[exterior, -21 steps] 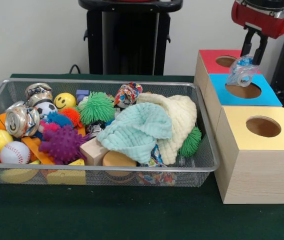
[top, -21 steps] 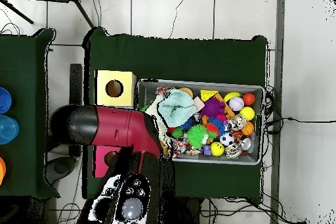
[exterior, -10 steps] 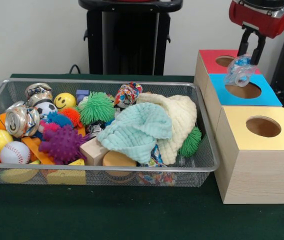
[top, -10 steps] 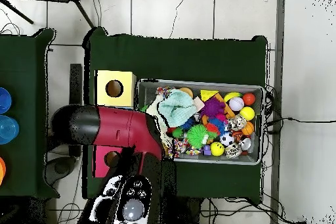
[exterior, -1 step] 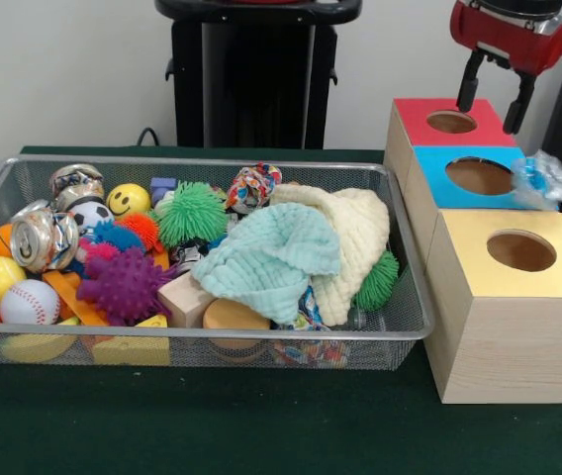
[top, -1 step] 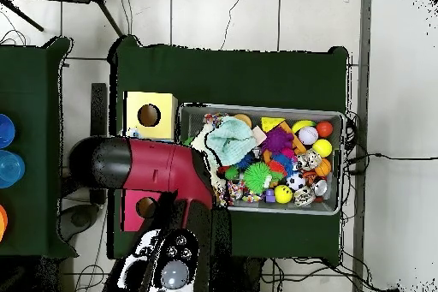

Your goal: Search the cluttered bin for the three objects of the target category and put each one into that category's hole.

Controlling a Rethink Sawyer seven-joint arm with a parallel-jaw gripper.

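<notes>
Dropped it, and badly by the look of things. Red-and-black gripper [exterior, -1 step: 493, 94] now up at about 1 o'clock in the front view, fingers [exterior, -1 step: 466, 89] spread apart and empty, hanging over the red-topped wooden box [exterior, -1 step: 412, 117] and its hole. A second ago, clamped on the crumpled clear-and-blue plastic wrapper [exterior, -1 step: 541, 179] right above the blue-topped wooden box [exterior, -1 step: 429, 173]. Now free of the fingers, wrapper sitting at the 3 o'clock edge of that blue top, beside the round hole [exterior, -1 step: 479, 175] rather than in it, and partly hanging past the rim. Missed, probably, so this one likely needs a re-grab or a nudge toward the hole before it counts. Could slide off the side too.

Nothing shifted in the silver wire mesh bin [exterior, -1 step: 212, 341]: mint green muslin cloth [exterior, -1 step: 273, 259] and cream knit cloth [exterior, -1 step: 352, 242] heaped on top, purple spiky ball [exterior, -1 step: 123, 284], baseball [exterior, -1 step: 30, 302] and crushed can [exterior, -1 step: 44, 237] over at 9 o'clock. Yellow-topped wooden box [exterior, -1 step: 504, 317] nearest the camera, empty on top.

Dark green desk [exterior, -1 step: 261, 426] under everything, white wall behind. Overhead view: tiled floor, cables, arm [top, -1 step: 150, 169] covering the blue box.
</notes>
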